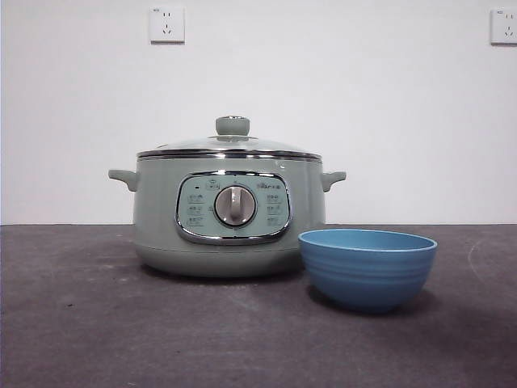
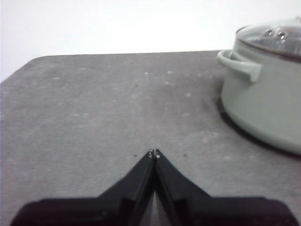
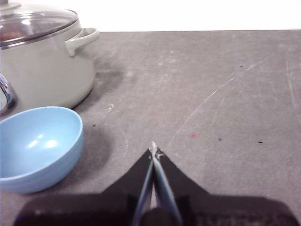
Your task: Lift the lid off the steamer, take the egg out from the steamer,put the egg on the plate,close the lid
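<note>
Our left gripper (image 2: 154, 153) is pinched closed on nothing, parked over bare table (image 2: 94, 108), well off to one side of the steamer (image 2: 263, 99). Our right gripper (image 3: 154, 148) is the same: jaws pressed together, empty, hovering over the tabletop on the steamer's other side, with the blue ribbed bowl (image 3: 37, 148) between it and the pot. Neither arm shows in the front view, so we read both as waiting. Moving outward: the steamer sits mid-table, sage-green body, silver dial (image 1: 235, 206) facing the front camera, side handles clear. The glass lid (image 1: 230, 145) is seated flat on the rim, green knob (image 1: 233, 125) upright and unobstructed. The bowl stands just in front of and beside the steamer, looks empty; it's the only dish we see, no flat plate anywhere, so we assume it's the drop target. Egg isn't visible; the glass is too glary to confirm it's inside. Progress: nothing done yet as far as we can judge. All four steps remain: lift lid, pull egg, place egg, reclose.
</note>
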Motion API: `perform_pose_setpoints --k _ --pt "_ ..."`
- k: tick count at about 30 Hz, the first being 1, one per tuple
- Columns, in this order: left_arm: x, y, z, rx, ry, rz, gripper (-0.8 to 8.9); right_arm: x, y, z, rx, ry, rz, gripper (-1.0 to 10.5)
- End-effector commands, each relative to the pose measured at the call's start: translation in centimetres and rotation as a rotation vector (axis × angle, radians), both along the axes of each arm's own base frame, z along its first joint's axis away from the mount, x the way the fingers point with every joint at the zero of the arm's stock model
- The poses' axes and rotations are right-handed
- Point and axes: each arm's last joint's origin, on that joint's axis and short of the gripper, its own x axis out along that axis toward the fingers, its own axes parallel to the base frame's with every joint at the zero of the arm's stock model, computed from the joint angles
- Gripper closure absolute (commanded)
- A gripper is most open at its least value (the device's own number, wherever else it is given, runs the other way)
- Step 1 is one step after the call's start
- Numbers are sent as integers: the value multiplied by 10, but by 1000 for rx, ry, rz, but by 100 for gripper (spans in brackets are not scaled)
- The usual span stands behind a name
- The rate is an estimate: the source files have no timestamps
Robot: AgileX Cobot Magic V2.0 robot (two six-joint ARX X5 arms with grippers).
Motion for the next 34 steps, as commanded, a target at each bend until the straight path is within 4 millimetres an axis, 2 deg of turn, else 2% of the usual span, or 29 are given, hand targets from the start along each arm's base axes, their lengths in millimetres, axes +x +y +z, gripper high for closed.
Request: perform_pose_setpoints --k 1,4,8,14,19,25,30,34 --pt "1 0 -2 -98 -10 -9 818 1 0 -3 132 34 -26 946" --pt "0 -2 4 -149 -27 -51 820 1 0 0 287 33 -55 953" --pt "-4 -4 24 -234 -70 -95 820 1 1 15 426 -43 -15 958" --pt "-16 -6 68 -280 -124 -132 820 -3 4 51 456 -104 74 958" --pt "-24 -9 107 -284 -110 -225 820 -5 6 91 417 -100 177 958" --pt "-22 -13 147 -231 -49 -371 820 3 9 146 255 -29 302 958" --pt "-18 -14 172 -195 9 -450 820 13 10 187 146 51 362 958" --pt "-14 -15 187 -157 82 -493 820 20 11 212 70 125 412 958"
